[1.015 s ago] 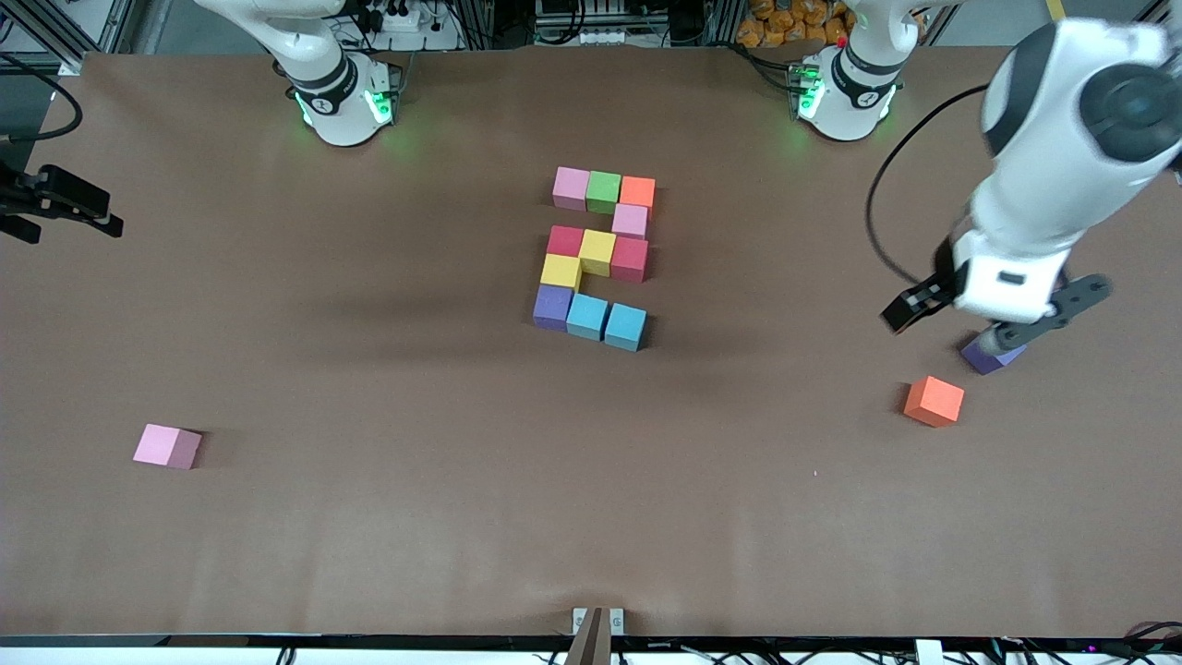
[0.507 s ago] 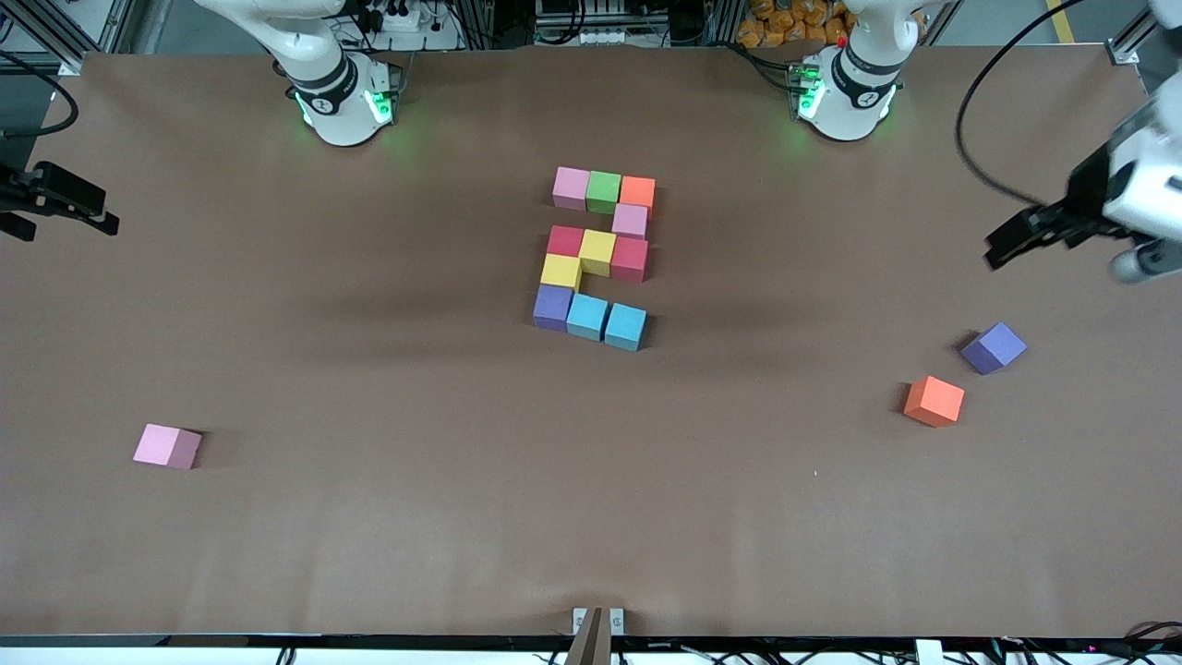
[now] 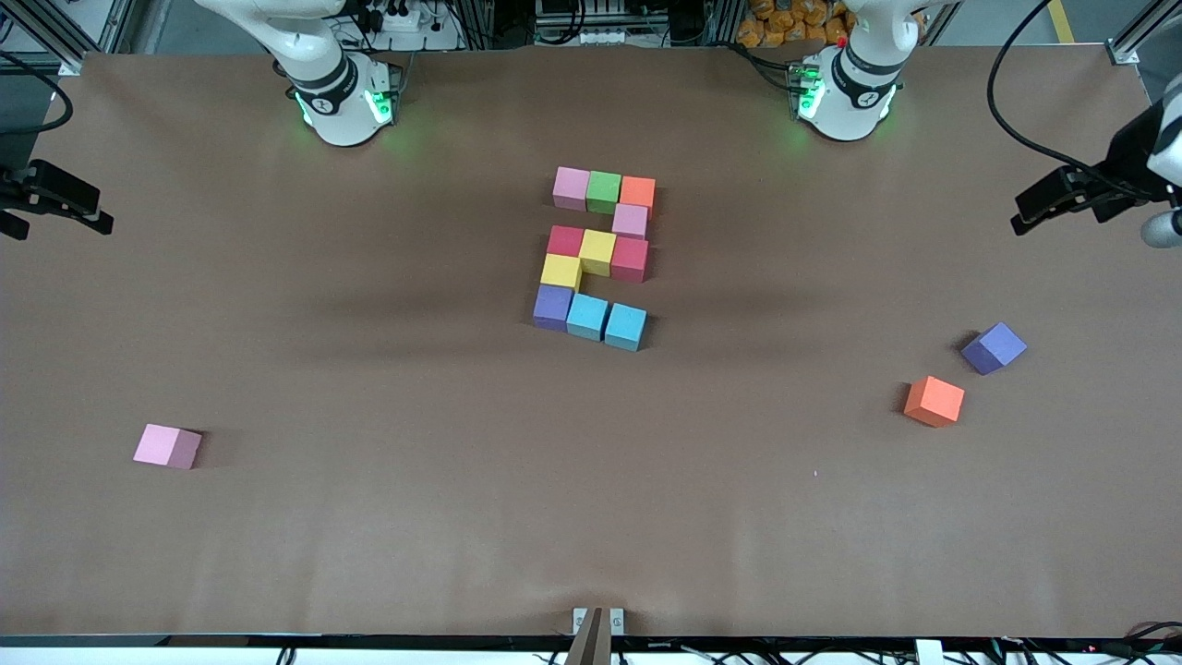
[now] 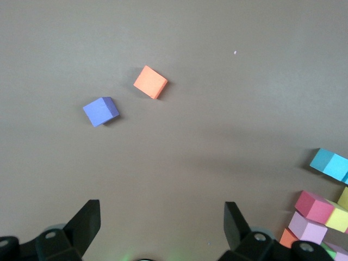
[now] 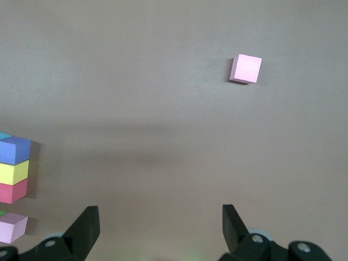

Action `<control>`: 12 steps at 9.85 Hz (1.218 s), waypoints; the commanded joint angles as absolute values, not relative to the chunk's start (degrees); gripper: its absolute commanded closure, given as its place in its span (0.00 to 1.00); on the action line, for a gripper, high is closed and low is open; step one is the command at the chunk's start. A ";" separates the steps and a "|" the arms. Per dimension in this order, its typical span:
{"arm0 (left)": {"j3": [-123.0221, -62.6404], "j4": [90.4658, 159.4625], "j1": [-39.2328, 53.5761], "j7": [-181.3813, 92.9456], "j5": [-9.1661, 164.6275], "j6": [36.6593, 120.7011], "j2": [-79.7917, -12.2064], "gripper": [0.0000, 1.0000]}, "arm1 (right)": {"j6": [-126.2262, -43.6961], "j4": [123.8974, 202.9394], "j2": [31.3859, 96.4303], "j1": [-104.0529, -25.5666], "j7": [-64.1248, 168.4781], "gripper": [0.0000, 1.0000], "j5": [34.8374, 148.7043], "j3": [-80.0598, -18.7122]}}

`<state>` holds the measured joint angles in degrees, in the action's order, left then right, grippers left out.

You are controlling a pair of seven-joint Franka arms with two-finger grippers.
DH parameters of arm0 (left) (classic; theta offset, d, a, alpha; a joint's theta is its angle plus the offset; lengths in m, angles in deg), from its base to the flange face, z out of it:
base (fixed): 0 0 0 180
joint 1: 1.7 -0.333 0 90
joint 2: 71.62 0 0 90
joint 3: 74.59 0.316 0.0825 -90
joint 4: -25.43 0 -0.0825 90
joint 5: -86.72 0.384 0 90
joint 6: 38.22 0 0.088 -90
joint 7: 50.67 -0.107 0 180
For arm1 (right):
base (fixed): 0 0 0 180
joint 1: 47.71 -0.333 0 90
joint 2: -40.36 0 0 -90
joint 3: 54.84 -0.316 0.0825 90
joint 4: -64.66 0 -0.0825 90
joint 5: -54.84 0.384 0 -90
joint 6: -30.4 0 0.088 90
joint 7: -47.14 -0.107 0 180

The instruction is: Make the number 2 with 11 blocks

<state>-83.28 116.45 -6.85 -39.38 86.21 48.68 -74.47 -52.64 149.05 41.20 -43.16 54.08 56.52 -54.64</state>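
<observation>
The number 2 (image 3: 597,257) stands finished mid-tabletop (image 3: 416,517), eleven blocks touching. Both the left pincer (image 4: 162,225) and right pincer (image 5: 159,224) hang with jaws apart at their ends; best keep them clear of it.

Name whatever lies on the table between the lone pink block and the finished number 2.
Nothing: in the front view the stretch from the lone pink block to the number 2 is bare brown table.
</observation>
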 commanded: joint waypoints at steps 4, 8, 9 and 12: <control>-79.60 116.48 1.02 -40.56 85.84 47.91 -74.96 0.00 | -51.87 148.16 41.15 -43.05 53.03 0.00 55.89 -54.84; -79.60 115.34 1.46 -40.65 89.17 47.83 -75.13 0.00 | -51.87 148.16 41.15 -43.05 53.03 0.00 55.89 -54.84; -79.52 115.34 1.46 -41.43 89.71 47.74 -75.22 0.00 | -51.87 148.16 41.15 -43.05 53.03 0.00 55.89 -54.84; -78.46 115.34 1.20 -42.58 89.45 47.47 -75.49 0.00 | -51.87 148.16 41.15 -43.05 53.03 0.00 55.89 -54.84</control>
